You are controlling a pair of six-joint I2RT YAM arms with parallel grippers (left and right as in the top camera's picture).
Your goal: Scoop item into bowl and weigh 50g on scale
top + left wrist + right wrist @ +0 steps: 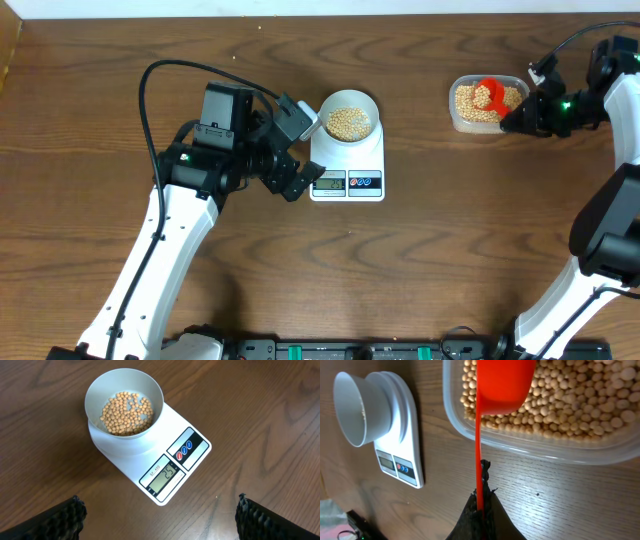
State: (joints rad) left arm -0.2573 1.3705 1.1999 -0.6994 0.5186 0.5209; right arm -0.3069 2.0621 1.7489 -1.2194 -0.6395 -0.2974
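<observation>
The pale bowl (349,118) holds tan beans (349,123) and stands on the white scale (348,168); its display (165,474) is lit. In the left wrist view the bowl (124,404) and scale (172,462) lie ahead of my left gripper (159,517), which hangs open above bare wood, just left of the scale in the overhead view. My right gripper (480,497) is shut on the thin handle of a red scoop (504,385). The scoop (489,92) hangs over the clear tub of beans (484,104) at the right.
The clear tub (520,445) sits near the table's far right, with the right arm (600,200) rising beside it. A black cable (150,90) loops behind the left arm. A dark rail (350,350) runs along the front edge.
</observation>
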